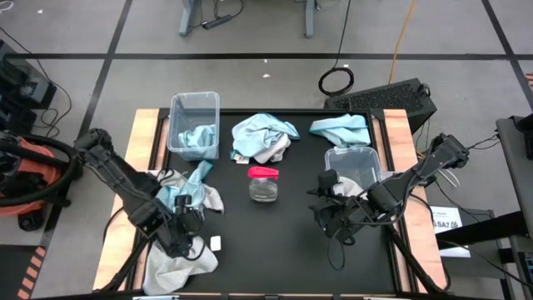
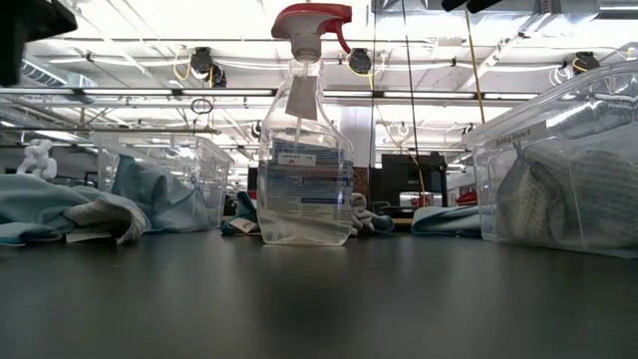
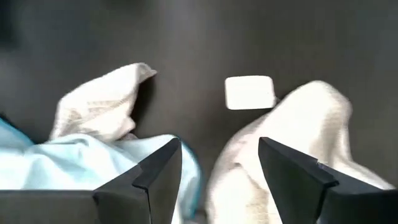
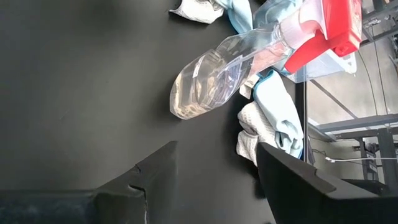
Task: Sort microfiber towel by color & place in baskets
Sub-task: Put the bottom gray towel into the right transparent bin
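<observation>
My left gripper [image 1: 190,227] [image 3: 217,146] is open at the near left of the table. It stands over a heap of towels, one finger above a light blue towel [image 3: 81,165] and one above a white towel [image 3: 298,134]. The left basket [image 1: 194,125] holds a blue towel [image 1: 196,137]. In the right basket [image 1: 354,162] lies a grey-white towel [image 1: 350,185]. My right gripper [image 1: 326,218] [image 4: 217,149] is open over bare table near that basket. More towels lie in a pile [image 1: 265,137] at the far middle, and a blue towel [image 1: 340,127] lies beside it. My left gripper points down at the place where the blue towel [image 3: 174,155] and the white towel [image 3: 249,149] meet, with cloth showing between its open fingers. Whether the fingertips touch the cloth I cannot tell.
A clear spray bottle with a red trigger head [image 1: 263,183] [image 2: 304,150] stands upright mid-table between the arms. A white towel [image 1: 179,262] spreads toward the near left edge, and a small white tag [image 3: 249,92] lies by it. Dark bare tabletop [image 1: 275,242] lies between the grippers.
</observation>
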